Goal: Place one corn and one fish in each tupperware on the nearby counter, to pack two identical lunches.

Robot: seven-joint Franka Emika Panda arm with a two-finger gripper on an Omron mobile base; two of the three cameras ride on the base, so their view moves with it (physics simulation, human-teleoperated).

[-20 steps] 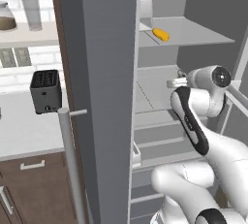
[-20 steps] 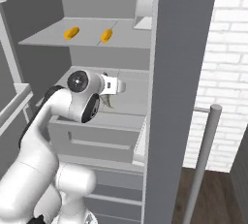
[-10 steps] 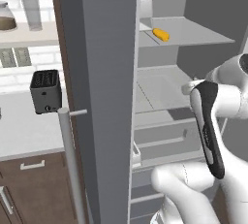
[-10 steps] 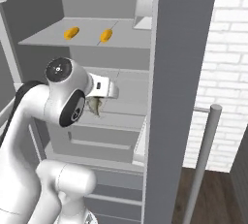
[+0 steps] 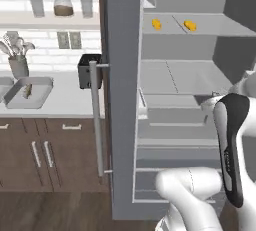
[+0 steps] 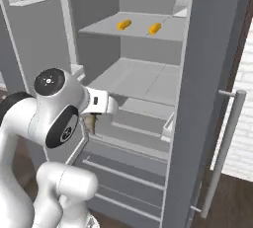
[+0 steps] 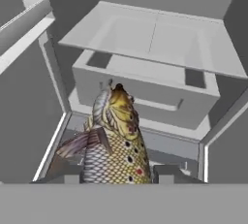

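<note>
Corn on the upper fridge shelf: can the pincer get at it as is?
Probably not yet. The pincer is shut on a fish, so it has no free grip. The corn itself lies unobstructed on the open upper shelf.

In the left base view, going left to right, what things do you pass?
Utensil cup → tupperware on the counter → black toaster → fridge door handle → left corn → right corn → robot arm.

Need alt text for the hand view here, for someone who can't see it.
A scaly brown fish is held in the hand, rising between the two dark fingertips. Beyond it is an open grey fridge interior with a drawer and a bare shelf above.
</note>
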